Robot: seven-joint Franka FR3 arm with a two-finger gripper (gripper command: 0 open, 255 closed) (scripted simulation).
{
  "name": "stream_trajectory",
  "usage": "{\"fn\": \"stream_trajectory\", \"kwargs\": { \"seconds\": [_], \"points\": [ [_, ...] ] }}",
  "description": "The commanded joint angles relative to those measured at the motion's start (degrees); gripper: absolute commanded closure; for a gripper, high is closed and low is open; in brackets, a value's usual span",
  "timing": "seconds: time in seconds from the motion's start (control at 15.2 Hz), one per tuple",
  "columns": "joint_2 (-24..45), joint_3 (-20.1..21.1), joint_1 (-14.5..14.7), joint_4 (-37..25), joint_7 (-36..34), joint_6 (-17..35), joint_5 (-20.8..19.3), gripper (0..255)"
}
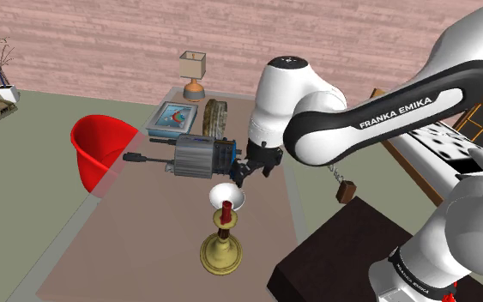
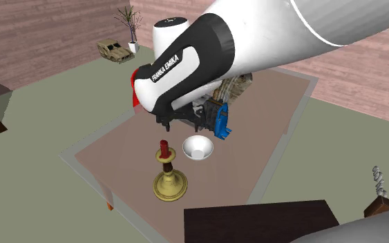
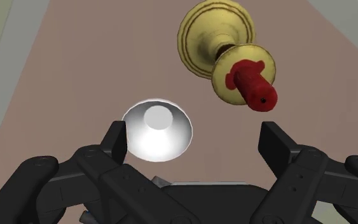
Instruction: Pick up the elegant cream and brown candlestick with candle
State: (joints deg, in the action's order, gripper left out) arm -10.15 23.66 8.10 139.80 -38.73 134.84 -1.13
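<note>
Black two-finger claw [image 3: 196, 141]: hung wide open, empty, above pinkish-brown counter [image 3: 75, 76]. Yellow brass-coloured candlestick with red candle [image 3: 238, 67]: stood upright just beyond one fingertip, outside the gap. White bowl [image 3: 157, 130]: lay by the other finger. Step, judged: approach; next called for centring on the stem, then descending.

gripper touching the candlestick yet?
Apart. Wrist view: the gripper, fingers open, stands clear of the candlestick; bare table shows between them.
</note>
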Motion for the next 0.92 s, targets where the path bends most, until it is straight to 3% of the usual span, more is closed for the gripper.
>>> {"fn": "stream_trajectory", "kwargs": {
  "seconds": [0.0, 0.33, 0.86],
  "points": [
    [4.0, 1.4, 0.0, -1.6, -3.1, 1.9, -1.8, 0],
    [15.4, 3.7, 1.4, -7.4, -12.6, 5.5, -9.2, 0],
    [20.7, 2.3, 2.5, -6.7, -16.7, 10.7, -14.4, 0]
  ]
}}
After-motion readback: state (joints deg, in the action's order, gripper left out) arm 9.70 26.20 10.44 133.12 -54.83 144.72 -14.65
